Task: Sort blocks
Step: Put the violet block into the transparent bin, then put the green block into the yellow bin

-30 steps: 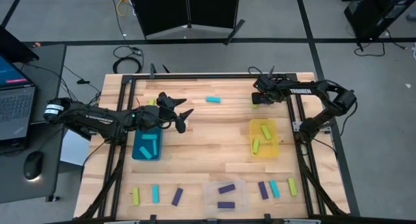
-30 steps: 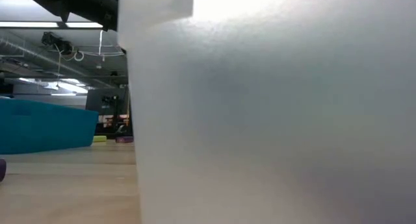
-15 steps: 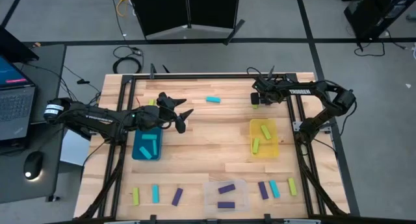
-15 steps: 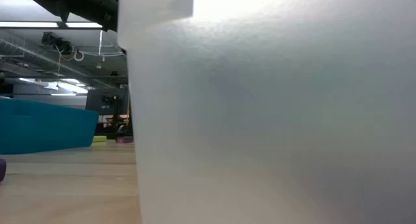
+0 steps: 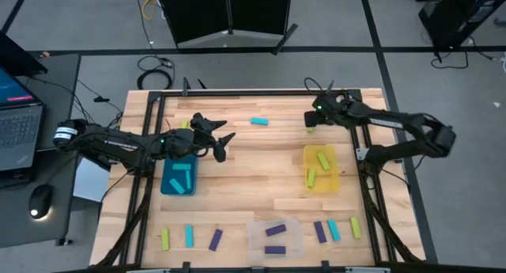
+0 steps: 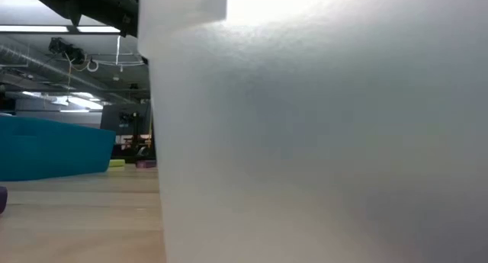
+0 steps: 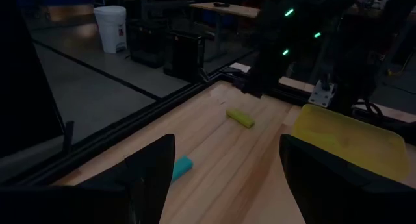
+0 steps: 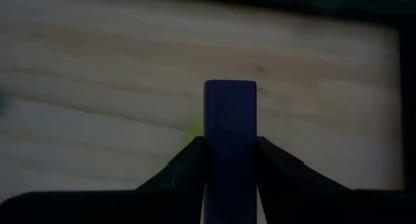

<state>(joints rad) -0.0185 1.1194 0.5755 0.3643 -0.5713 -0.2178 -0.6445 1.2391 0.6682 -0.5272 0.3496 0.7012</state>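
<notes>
From above, your right gripper [image 5: 314, 119] sits at the far right of the table [image 5: 261, 186], right over a yellow-green block [image 5: 310, 128]; the yellow bin [image 5: 336, 180] lies just behind it toward the near edge. Your left gripper [image 5: 224, 140] hangs spread open with nothing in it, a cyan block [image 5: 259, 122] ahead of it, the teal bin [image 5: 167, 184] behind.

Your left wrist view shows that cyan block [image 7: 181, 165] just ahead between the open fingers [image 7: 153, 178].

In your right wrist view, the gripper [image 8: 231, 152] is clamped on a dark purple block [image 8: 230, 120].
</notes>
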